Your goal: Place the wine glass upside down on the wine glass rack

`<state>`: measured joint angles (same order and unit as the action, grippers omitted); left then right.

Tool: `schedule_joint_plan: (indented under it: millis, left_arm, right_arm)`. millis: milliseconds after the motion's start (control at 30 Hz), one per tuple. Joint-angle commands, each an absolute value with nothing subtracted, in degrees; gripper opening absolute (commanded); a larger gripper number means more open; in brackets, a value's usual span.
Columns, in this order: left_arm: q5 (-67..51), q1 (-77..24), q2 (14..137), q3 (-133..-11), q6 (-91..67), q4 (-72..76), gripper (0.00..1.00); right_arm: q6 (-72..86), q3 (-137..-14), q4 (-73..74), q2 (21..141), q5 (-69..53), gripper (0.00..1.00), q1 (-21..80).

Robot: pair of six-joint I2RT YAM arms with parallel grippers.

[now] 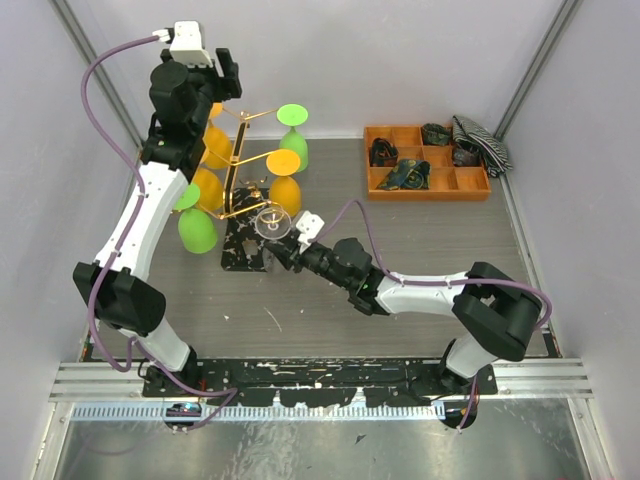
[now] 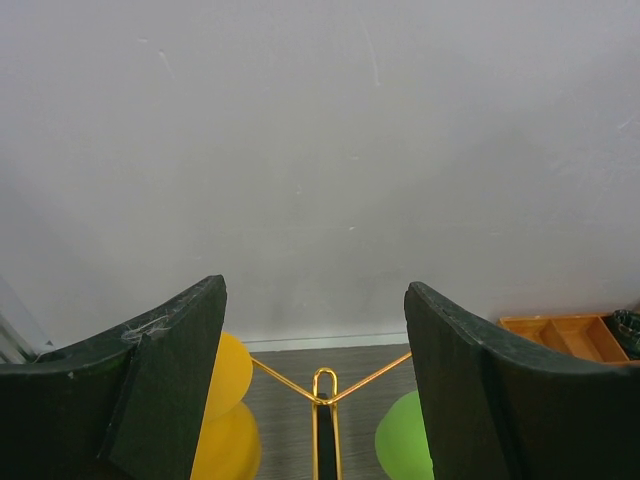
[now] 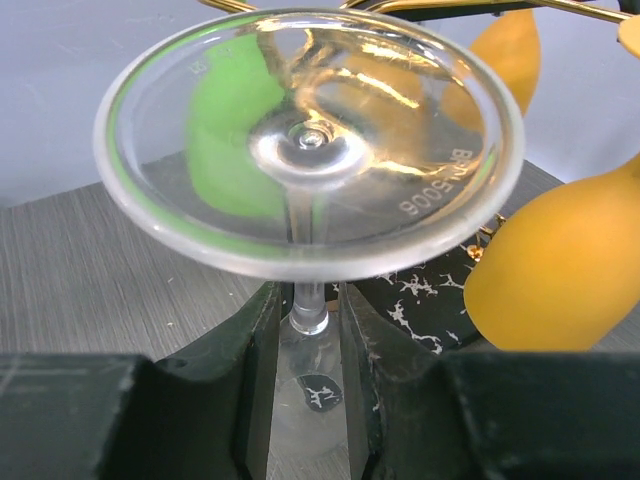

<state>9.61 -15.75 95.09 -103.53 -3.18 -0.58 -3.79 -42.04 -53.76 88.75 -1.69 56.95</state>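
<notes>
Rack (image 1: 236, 165): gold wire stand on a black marbled base (image 1: 243, 250), left of centre on the tabletop (image 1: 450, 230), toward the far edge. Scroll arms spread from an upright post.

Glass (image 1: 271, 222): clear, inverted, with the foot up and the bowl down. It is held over the base, just beside the post on the near right side. From the right wrist the round foot (image 3: 310, 140) fills the view and gold arms cross just above its rim. Contact with the arms cannot be told.

Right tool (image 3: 307, 315): closed on the stem just under the foot, one finger on each side, with the bowl low between them. The arm reaches in from the near right corner.

Left tool (image 2: 315, 380): raised high over the rack near the far left corner, fingers spread wide, nothing between them. The rack top shows below the gap.

Orange glasses (image 1: 285, 178): several hang inverted on the rack.

Green glasses (image 1: 293, 135): two inverted, one on the far side of the rack, one on the near left.

Tray (image 1: 455, 182): orange, with compartments, near the far right corner. It holds dark items, and a striped cloth (image 1: 482, 142) lies at its far right end.
</notes>
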Motion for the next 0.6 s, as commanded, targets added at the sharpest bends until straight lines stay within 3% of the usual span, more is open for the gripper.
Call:
schedule_joint_plan:
  millis: [0,567]
  left_arm:
    - [9.89,-15.21,93.85,-102.83,-2.99,1.41,0.79]
    - [9.01,-14.00,93.96,-102.65,-3.34,1.66,0.79]
  right_arm:
    - [-6.19,-46.58,-54.77,88.53,-2.53,0.05,57.48]
    - [-4.39,-58.21,-40.53,93.13,0.08,0.04,57.46]
